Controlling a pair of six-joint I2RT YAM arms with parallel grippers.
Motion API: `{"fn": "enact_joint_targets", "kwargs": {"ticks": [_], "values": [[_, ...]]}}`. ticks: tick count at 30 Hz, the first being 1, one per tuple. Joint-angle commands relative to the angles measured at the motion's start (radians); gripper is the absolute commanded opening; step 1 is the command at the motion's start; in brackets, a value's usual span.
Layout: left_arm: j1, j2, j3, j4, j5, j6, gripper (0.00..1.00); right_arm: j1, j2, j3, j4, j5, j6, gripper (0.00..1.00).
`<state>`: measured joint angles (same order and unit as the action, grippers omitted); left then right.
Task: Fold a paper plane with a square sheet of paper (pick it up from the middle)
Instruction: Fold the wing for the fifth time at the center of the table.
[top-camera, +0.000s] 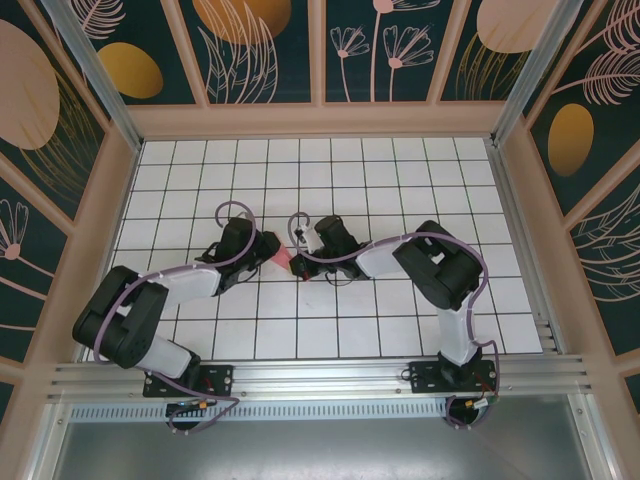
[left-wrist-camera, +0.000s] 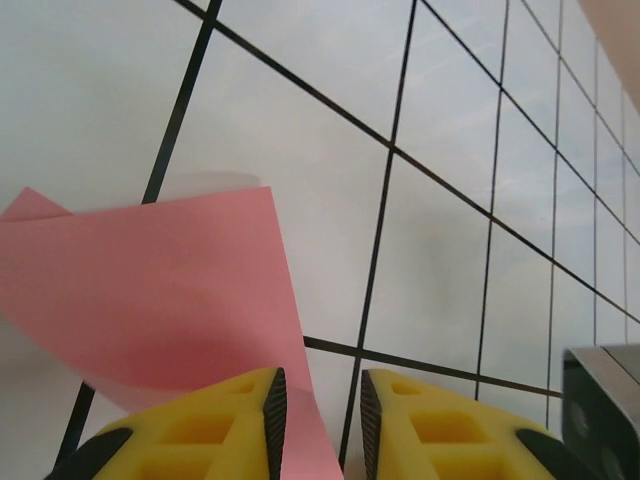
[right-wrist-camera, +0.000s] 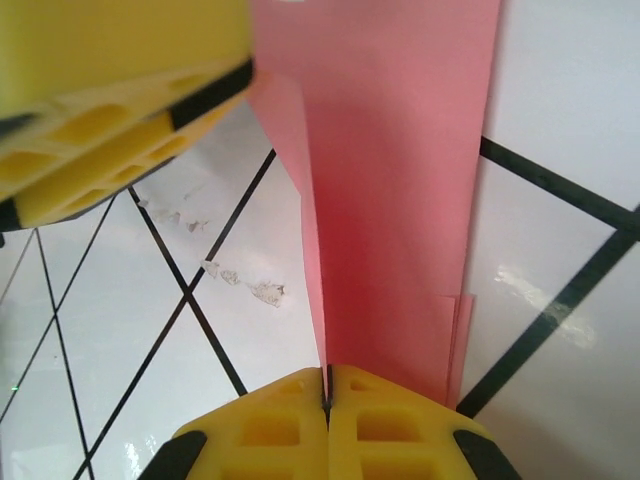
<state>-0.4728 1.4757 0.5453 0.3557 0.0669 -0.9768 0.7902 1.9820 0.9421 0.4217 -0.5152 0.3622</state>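
Jaws of the right gripper clamp the pink sheet over the counter middle, those of the left gripper at its 9 o'clock narrowly parted; creased lengthwise, it seemingly lacks nose and wings.

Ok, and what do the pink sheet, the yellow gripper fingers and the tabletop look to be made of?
Pink sheet: thin matte paper; it holds sharp creases and curls at its free edge. Yellow fingers: probably moulded or printed plastic, matte, with hollow cells; their black pads look rubbery. Tabletop: smooth, glossy white surface with black grid lines; it shows reflections, but the material itself is unclear.
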Motion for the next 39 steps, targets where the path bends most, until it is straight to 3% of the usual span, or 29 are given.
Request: {"fn": "enact_joint_targets", "kwargs": {"ticks": [1,13,25,39], "values": [[0.007,-0.042,-0.050,0.076,0.029,0.032,0.30,-0.027,0.023,-0.031,0.088,-0.079,0.076,0.00],[0.005,0.039,-0.092,0.217,0.123,0.025,0.32,-0.065,0.028,-0.064,0.159,-0.131,0.183,0.00],[0.005,0.146,-0.030,0.216,0.126,0.035,0.28,-0.072,0.037,-0.063,0.155,-0.140,0.182,0.00],[0.005,0.175,-0.006,0.167,0.120,0.044,0.27,-0.080,0.019,-0.029,0.120,-0.189,0.217,0.15]]}}
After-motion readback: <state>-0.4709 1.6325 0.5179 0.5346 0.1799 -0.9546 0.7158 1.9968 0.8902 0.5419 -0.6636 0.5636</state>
